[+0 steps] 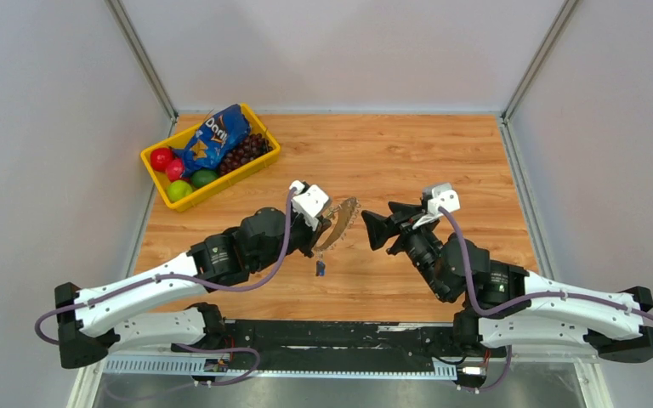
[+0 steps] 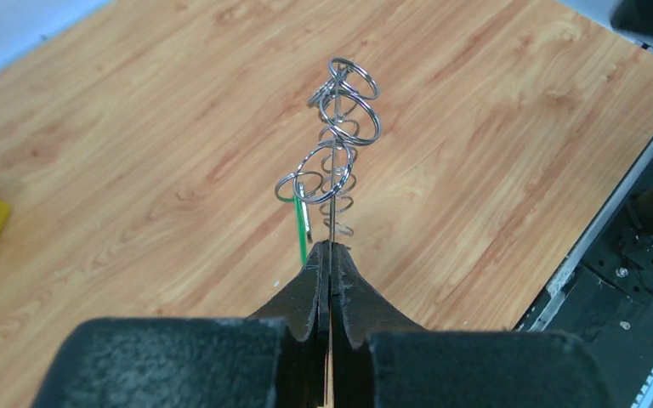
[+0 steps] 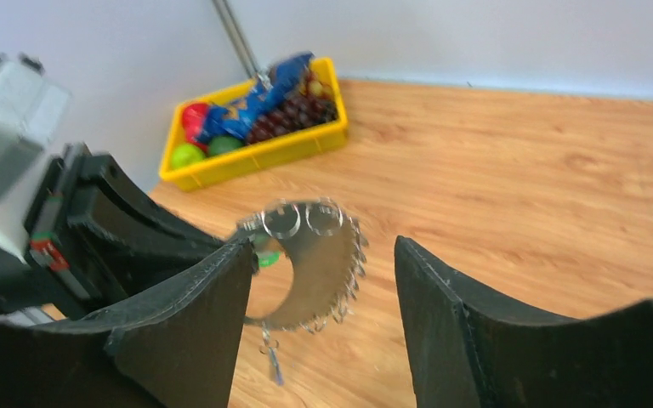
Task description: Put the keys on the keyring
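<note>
- My left gripper (image 2: pixel 330 255) is clenched on the thin wire of the keyring (image 2: pixel 346 119), holding it up above mid-table (image 1: pixel 442 153).
- The keys (image 1: pixel 320 268) dangle below the ring on its near side. Their green tag (image 2: pixel 302 228) is just beside my left fingertips.
- My right gripper (image 3: pixel 321 248) is released with its fingers spread and nothing in them, just right of the ring and not touching it.
- A yellow bin (image 1: pixel 229 176) of snacks and fruit sits far left.

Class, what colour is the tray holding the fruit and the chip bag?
Bright yellow. The tray shows best in the top external view.
</note>
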{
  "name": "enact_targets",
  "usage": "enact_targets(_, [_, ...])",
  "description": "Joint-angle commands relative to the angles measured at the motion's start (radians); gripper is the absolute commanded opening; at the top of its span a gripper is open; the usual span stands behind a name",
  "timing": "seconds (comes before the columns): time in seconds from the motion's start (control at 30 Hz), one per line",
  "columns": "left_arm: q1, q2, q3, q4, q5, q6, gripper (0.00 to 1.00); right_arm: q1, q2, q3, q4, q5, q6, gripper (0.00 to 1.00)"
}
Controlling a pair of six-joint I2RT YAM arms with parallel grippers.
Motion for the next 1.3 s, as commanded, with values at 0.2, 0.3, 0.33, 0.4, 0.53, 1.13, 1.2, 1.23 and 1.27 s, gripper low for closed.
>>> enact_targets(0.2, [0.218, 0.111, -0.095, 0.196, 0.260, -0.154, 0.00, -0.052, -0.056, -0.157, -0.196, -0.003, 0.246, 0.68])
enact_targets(0.3, [0.307, 0.138, -0.135, 0.244, 0.373, -0.204, 0.00, -0.061, -0.051, -0.212, -0.197, -0.053, 0.301, 0.68])
enact_targets(0.33, [0.325, 0.150, -0.143, 0.276, 0.434, -0.214, 0.00, -0.064, -0.049, -0.229, -0.197, -0.065, 0.319, 0.68])
enact_targets(0.4, [0.379, 0.174, -0.167, 0.326, 0.518, -0.257, 0.00, -0.066, -0.042, -0.259, -0.198, -0.090, 0.355, 0.69])
enact_targets(0.53, [0.457, 0.233, -0.207, 0.414, 0.642, -0.334, 0.00, -0.067, -0.032, -0.300, -0.198, -0.132, 0.406, 0.69])
enact_targets(1.13, [0.594, 0.604, -0.210, 0.515, 0.731, -0.532, 0.08, -0.069, -0.035, -0.374, -0.198, -0.173, 0.482, 0.71])
enact_targets(1.2, [0.602, 0.628, -0.220, 0.527, 0.732, -0.538, 0.15, -0.069, -0.036, -0.379, -0.197, -0.175, 0.486, 0.71])
enact_targets(1.23, [0.604, 0.640, -0.224, 0.530, 0.734, -0.539, 0.17, -0.069, -0.036, -0.381, -0.199, -0.173, 0.488, 0.71])
enact_targets(1.27, [0.607, 0.645, -0.225, 0.531, 0.735, -0.538, 0.24, -0.069, -0.038, -0.383, -0.197, -0.173, 0.491, 0.71])
